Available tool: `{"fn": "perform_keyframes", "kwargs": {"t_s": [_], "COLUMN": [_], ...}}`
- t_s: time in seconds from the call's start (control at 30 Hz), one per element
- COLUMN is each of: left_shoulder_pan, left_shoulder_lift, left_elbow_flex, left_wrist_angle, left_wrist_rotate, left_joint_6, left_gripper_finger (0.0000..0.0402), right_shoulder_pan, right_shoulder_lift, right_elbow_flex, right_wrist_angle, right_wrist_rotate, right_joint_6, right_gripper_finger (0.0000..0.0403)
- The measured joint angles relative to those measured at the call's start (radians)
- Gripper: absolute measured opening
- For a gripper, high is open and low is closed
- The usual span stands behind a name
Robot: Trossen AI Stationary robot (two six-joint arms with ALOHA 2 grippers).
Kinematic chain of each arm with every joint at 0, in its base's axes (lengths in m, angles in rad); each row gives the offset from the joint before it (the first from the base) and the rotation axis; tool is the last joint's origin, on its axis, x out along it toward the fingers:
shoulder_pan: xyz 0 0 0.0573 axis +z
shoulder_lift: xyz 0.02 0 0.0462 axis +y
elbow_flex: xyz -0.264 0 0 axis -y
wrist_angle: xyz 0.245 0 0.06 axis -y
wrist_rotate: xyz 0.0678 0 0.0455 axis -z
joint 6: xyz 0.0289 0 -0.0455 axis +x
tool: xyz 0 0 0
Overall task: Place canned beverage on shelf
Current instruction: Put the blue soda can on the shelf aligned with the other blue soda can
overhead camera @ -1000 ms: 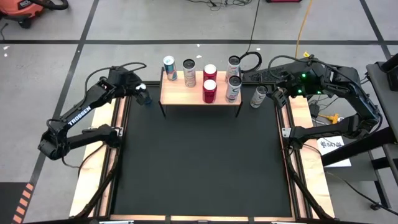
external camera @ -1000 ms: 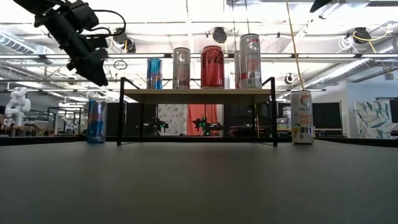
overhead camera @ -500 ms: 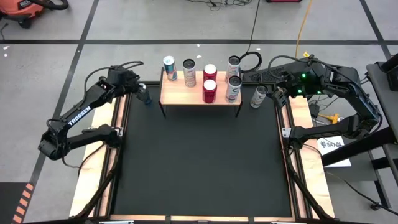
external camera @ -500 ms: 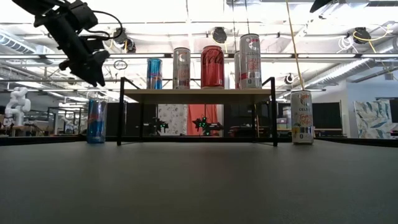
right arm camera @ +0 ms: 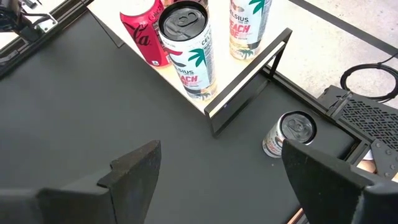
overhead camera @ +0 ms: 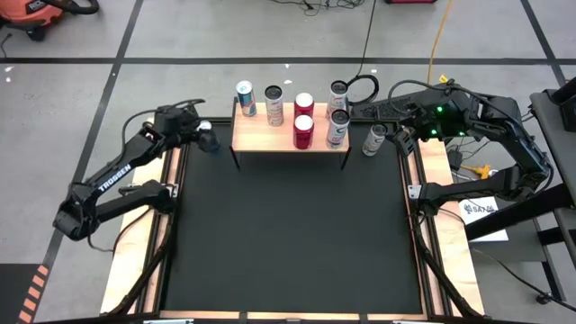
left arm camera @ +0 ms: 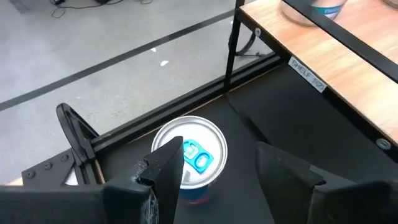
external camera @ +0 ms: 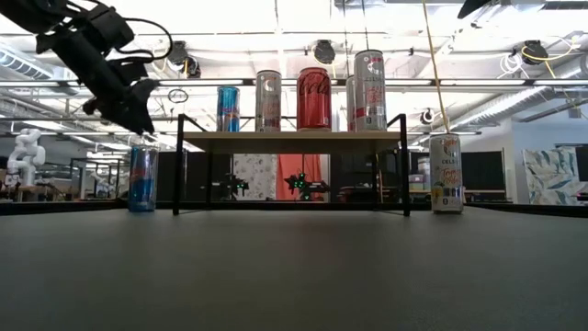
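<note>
Hovering over the blue can (left arm camera: 189, 158), my left gripper (overhead camera: 205, 137) had its jaws parted and held nothing; in the left wrist view one dark finger (left arm camera: 169, 168) overlapped the can's rim, though I could not tell whether it touched. The can stood upright on the black mat (overhead camera: 288, 225) at the table's far left corner, long axis vertical, silver lid and blue tab facing up. It was slim and tall, blue with a red band near the base (external camera: 142, 178). It sat just beside the shelf (overhead camera: 290, 135), outside its left black legs, with the mat's edge rail close behind it.

On the shelf's light-wood board stood six upright cans: a blue one (overhead camera: 245, 97), a grey one (overhead camera: 274, 104), two red cola cans (overhead camera: 303, 131) and two white Celsius cans (right arm camera: 186, 46). Bare board showed at the front left.

My right gripper (overhead camera: 402, 137) waited with its fingers spread wide, empty, near another upright Celsius can (overhead camera: 374, 139) on the mat beside the shelf's right legs.
</note>
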Motion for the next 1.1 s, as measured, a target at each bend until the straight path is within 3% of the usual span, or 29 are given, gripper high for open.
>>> {"fn": "perform_keyframes", "kwargs": {"t_s": [0.27,0.6,1.1], "left_shoulder_pan": [-0.003,-0.002,-0.002], "left_shoulder_lift": [-0.047,-0.029,-0.029], "left_elbow_flex": [0.0,0.0,0.0], "left_wrist_angle": [-0.012,-0.056,-0.039], "left_wrist_rotate": [0.049,-0.002,0.056], "left_joint_6": [-0.001,-0.012,-0.054], "left_gripper_finger": [0.02,0.02,0.0207], "right_shoulder_pan": [0.0,0.0,0.0], "right_shoulder_lift": [0.0,0.0,0.0], "right_elbow_flex": [0.0,0.0,0.0], "right_wrist_angle": [0.0,0.0,0.0], "right_wrist_rotate": [0.0,0.0,0.0], "right_joint_6": [0.0,0.0,0.0], "right_gripper_finger": [0.0318,0.0318,0.0318]}}
